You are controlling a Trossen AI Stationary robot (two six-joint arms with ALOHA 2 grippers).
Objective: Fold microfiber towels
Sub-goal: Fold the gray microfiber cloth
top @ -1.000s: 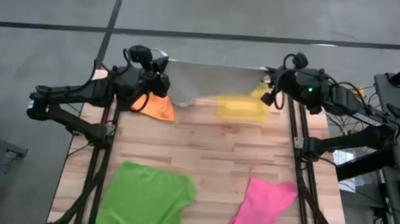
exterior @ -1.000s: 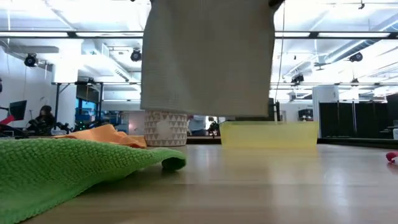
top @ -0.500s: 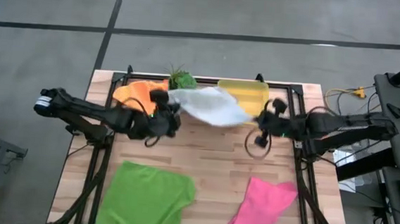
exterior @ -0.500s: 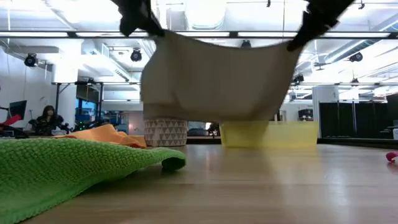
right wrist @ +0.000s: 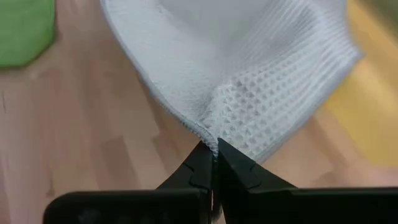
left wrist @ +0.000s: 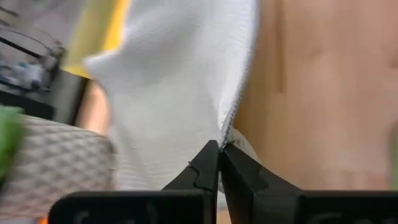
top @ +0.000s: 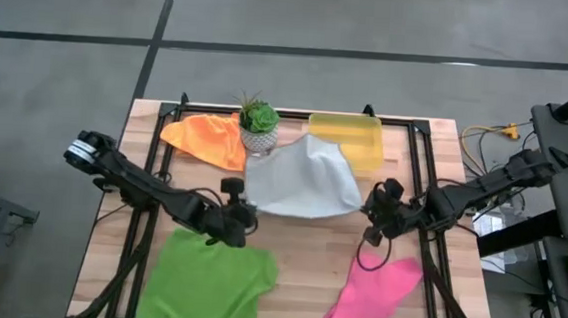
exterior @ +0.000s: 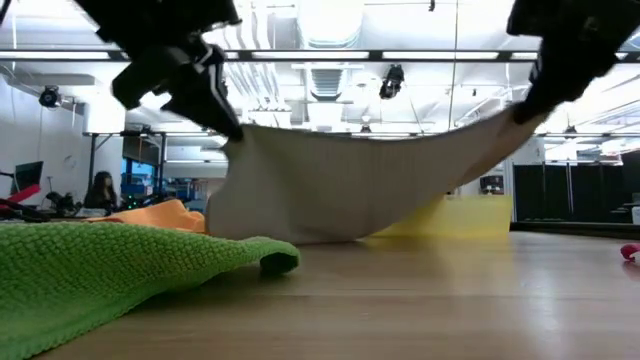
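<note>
The light grey towel [top: 303,178] stretches from the table's far middle toward both grippers. Its far part [exterior: 300,232] rests on the table. My left gripper [top: 243,214] is shut on its near left corner and my right gripper [top: 372,217] on its near right corner, both above the table. The orange towel [top: 208,139] lies far left. The green towel [top: 210,284] lies near left. The pink towel [top: 373,291] lies near right. My left gripper pinches the grey towel's near left corner [left wrist: 227,127] between its two shut fingers, at the hemmed edge. That corner is lifted clear, and the cloth slopes down from it to the table. My right gripper pinches the near right corner [right wrist: 211,138] at the hemmed edge between its shut fingers. That corner is lifted clear, and the cloth between the two grippers sags a little [exterior: 380,150].
A potted plant [top: 258,127] and a translucent yellow bin [top: 347,141] stand at the far edge behind the grey towel. Bare wood [top: 308,251] shows between the green and pink towels.
Both grippers have moved from high at the far edge toward the near edge and down, carrying the grey towel. It hung straight down before. Now its far part lies on the table and it slopes up to the grippers.
</note>
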